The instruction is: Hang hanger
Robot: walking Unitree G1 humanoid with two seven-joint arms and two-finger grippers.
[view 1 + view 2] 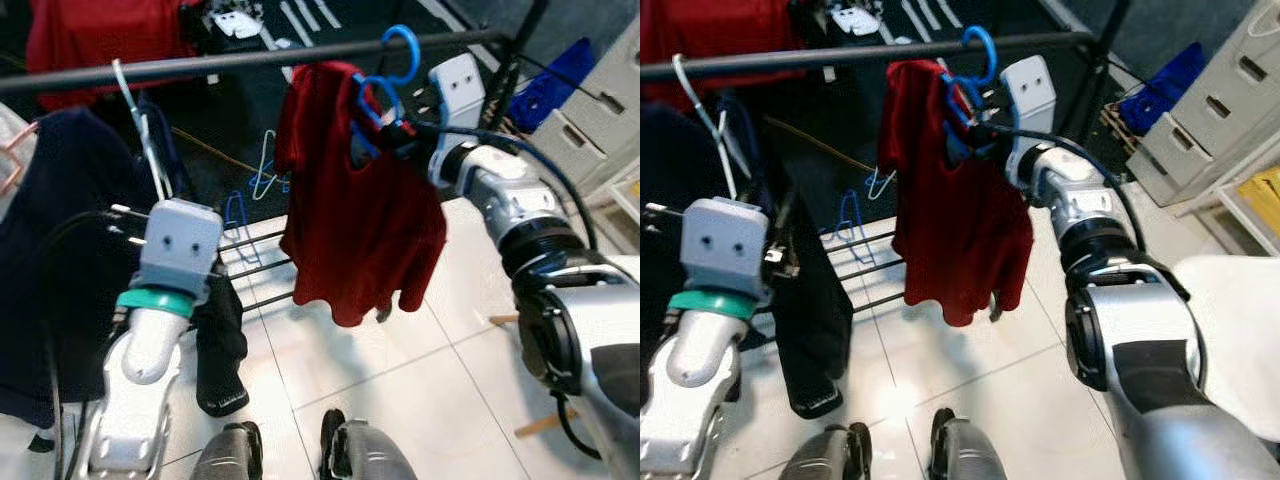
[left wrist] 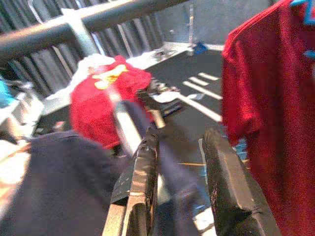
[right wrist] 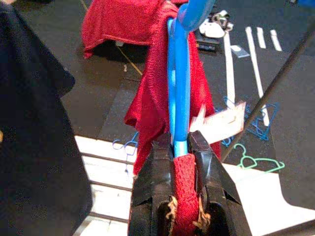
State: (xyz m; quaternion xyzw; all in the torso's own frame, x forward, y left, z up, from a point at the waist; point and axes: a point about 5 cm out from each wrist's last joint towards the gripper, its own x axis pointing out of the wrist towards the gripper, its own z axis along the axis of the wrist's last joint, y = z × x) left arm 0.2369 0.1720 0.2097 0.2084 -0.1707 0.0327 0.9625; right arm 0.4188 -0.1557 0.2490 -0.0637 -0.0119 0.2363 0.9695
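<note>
**Blue hanger with red shirt held at the rail by right gripper**

Left to right, head camera views:

- Dark navy garment [image 1: 60,260] hangs at 9 o'clock, under the black rail [image 1: 250,58] that crosses the top of frame.
- Left gripper [image 2: 179,172] is raised beside that garment, at about 8 o'clock. In the left wrist view its fingers [image 2: 142,182] stand parted with dark fabric between them; cannot tell whether they actually clamp it. A white hanger [image 1: 140,125] hooks over the rail just above this arm.
- Low rack bars [image 1: 255,265] sit at centre over the white tiled floor [image 1: 400,390]; loose hangers [image 1: 262,175] lie on the dark floor beyond.
- Red shirt [image 1: 355,210] hangs at centre, around 12 to 1 o'clock, draped on the blue hanger [image 1: 385,85]. The hanger's hook [image 1: 403,50] is at rail height, against the rail; cannot tell if it sits fully over it.
- Right gripper [image 3: 179,157] is at 1 o'clock, just below the rail. In the right wrist view its fingers are closed tight on the blue hanger and a fold of red shirt.
- Grey drawer cabinet [image 1: 600,95] stands at 2 o'clock, a blue cloth [image 1: 555,80] beside it.
</note>
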